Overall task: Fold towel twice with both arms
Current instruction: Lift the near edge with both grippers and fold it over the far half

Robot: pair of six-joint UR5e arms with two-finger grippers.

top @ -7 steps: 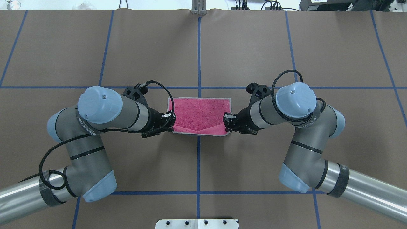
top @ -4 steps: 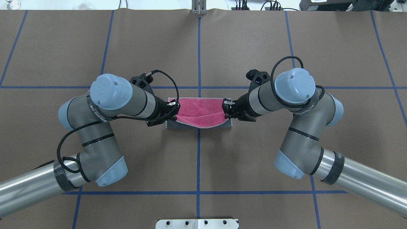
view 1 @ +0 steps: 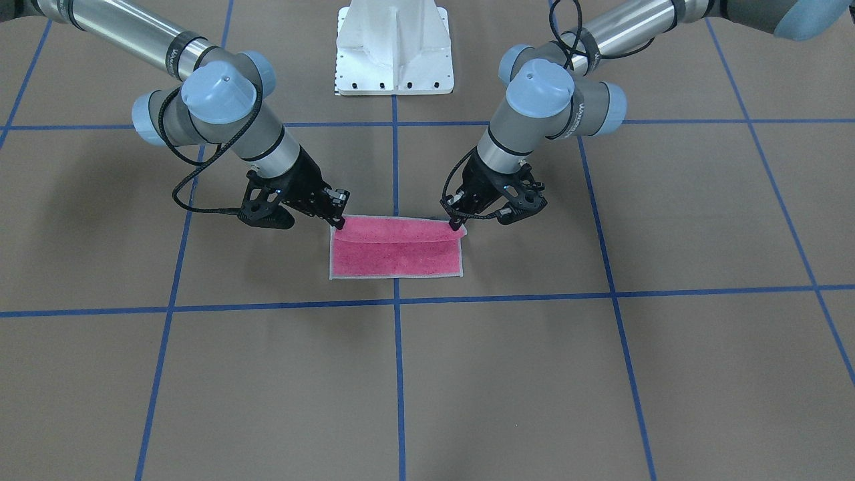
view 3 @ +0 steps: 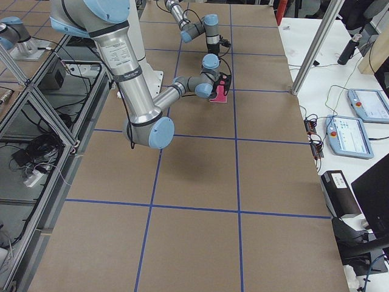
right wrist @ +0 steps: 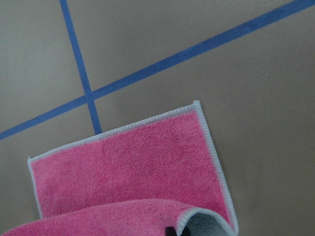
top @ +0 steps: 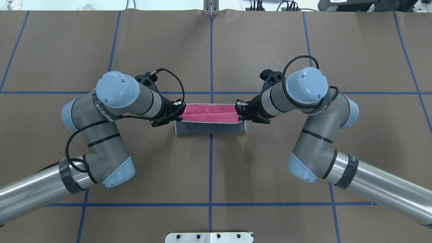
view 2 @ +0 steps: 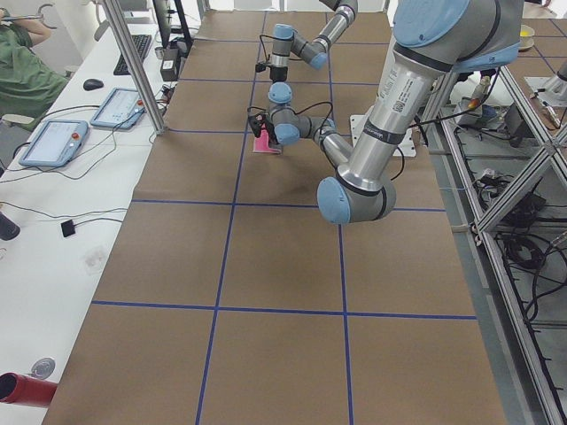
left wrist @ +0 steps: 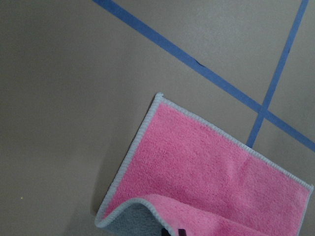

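The towel [top: 209, 108] lies at the table's middle, pink face up. Its near edge is lifted and carried over toward the far edge, so the dark grey underside [top: 209, 128] shows. My left gripper [top: 181, 112] is shut on the towel's lifted left corner. My right gripper [top: 239, 113] is shut on the lifted right corner. In the front-facing view the towel [view 1: 396, 257] lies flat toward the camera, with the left gripper [view 1: 458, 225] and the right gripper [view 1: 338, 221] holding the raised edge. Both wrist views show the pink face [left wrist: 211, 167] [right wrist: 133, 169] below the curled edge.
The white pedestal base [view 1: 394, 47] stands behind the towel on the robot's side. Blue tape lines [top: 211, 50] grid the brown table cover. Tablets and cables lie on a side table [view 2: 53, 142] beyond the far edge.
Both grippers have moved away from the robot's base with the towel's near edge, folding it over. The visible pink area has narrowed and the grey underside has come into view.
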